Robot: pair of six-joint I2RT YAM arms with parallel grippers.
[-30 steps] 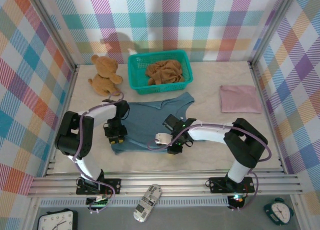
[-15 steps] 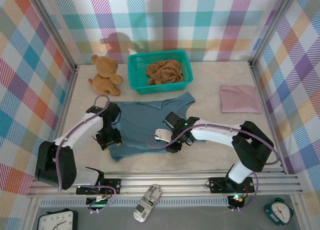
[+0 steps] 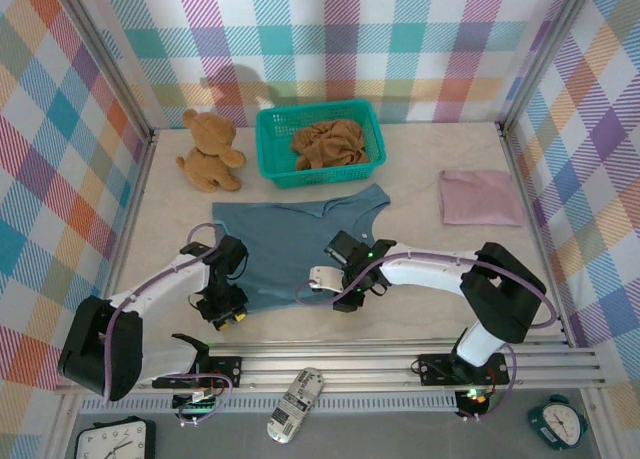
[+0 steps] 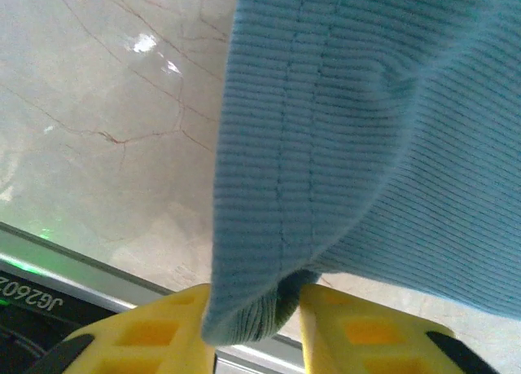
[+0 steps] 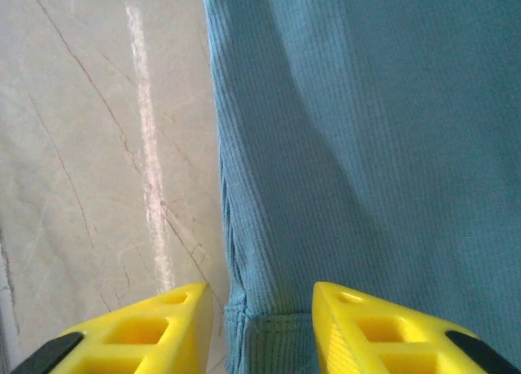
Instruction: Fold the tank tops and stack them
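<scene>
The slate blue tank top (image 3: pixel 295 241) lies spread flat mid-table, its straps toward the basket. My left gripper (image 3: pixel 228 309) is at its near left corner; in the left wrist view the ribbed hem corner (image 4: pixel 248 305) is bunched between the yellow fingers and raised off the marble, with the left gripper (image 4: pixel 256 297) closing on it. My right gripper (image 3: pixel 345 294) sits at the near hem, right of centre; its open jaws (image 5: pixel 262 297) straddle the hem (image 5: pixel 269 333), which lies flat. The pink tank top (image 3: pixel 480 197) lies folded at the right. The ochre brown one (image 3: pixel 328 142) is crumpled in the basket.
The teal mesh basket (image 3: pixel 270 154) stands at the back centre, with a brown teddy bear (image 3: pixel 210 149) to its left. Checked walls close in the back and both sides. A metal rail (image 3: pixel 330 354) runs along the near edge behind both grippers.
My left gripper has slid toward the near edge and onto the blue top's corner. The right gripper's jaws have widened; it stays at the hem.
</scene>
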